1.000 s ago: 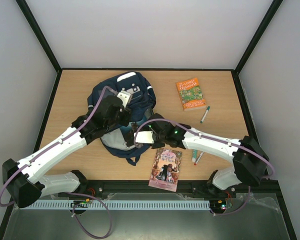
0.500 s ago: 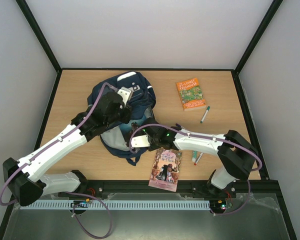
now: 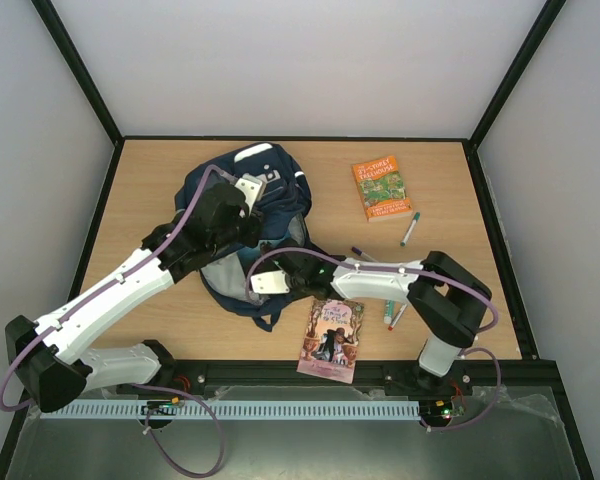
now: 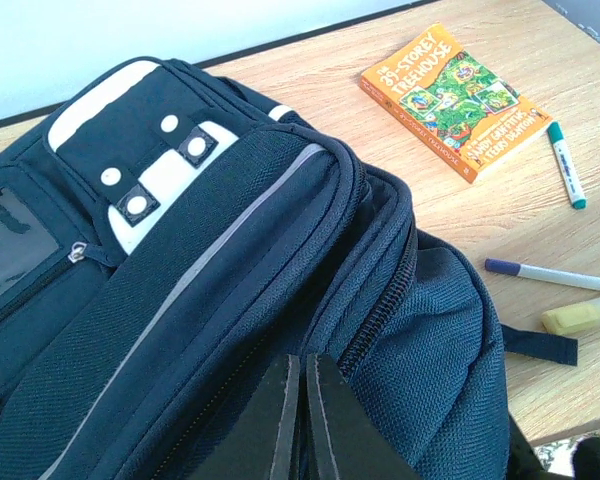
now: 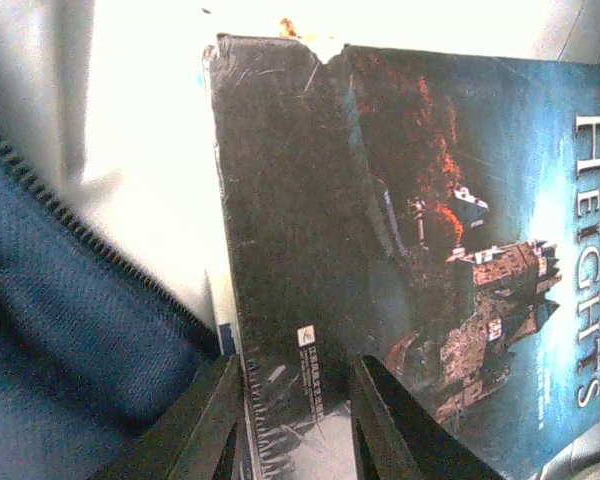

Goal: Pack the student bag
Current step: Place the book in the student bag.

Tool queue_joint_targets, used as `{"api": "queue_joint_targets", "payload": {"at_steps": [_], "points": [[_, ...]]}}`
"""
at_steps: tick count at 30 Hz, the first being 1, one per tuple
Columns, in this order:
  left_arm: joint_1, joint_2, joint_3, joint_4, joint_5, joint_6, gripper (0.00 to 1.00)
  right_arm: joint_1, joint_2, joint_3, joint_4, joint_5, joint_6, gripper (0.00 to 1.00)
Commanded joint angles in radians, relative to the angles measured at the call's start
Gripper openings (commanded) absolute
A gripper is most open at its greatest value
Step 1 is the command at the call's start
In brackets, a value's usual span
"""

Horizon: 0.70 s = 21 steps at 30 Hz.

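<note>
A dark book (image 5: 380,250) seems to plug the mouth of the student bag (image 5: 70,340), leaving little room beside it

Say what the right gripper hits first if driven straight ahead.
The right gripper grips a book; its far edge would likely meet the pale lining of the bag first. Depth unclear.

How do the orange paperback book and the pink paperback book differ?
The orange paperback book lies at the far side, wholly on the wooden table; the pink paperback book overhangs the near edge. Orange's cover shows green foliage, pink's dark figures. Both lie closed, cover up.
</note>
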Motion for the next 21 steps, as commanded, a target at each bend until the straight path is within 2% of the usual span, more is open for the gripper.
{"api": "queue_joint_targets", "payload": {"at_steps": [1, 10, 21], "points": [[0.000, -0.020, 0.066, 0.075, 0.017, 0.003, 0.02, 0.007, 0.065, 0.069, 0.082, 0.041, 0.082, 0.29], [0.000, -0.017, 0.065, 0.079, 0.039, 0.002, 0.02, 0.008, 0.172, 0.157, 0.220, 0.166, 0.137, 0.22], [0.001, -0.015, 0.069, 0.077, 0.041, 0.008, 0.02, 0.005, 0.307, 0.156, 0.538, 0.333, 0.036, 0.22]]}}
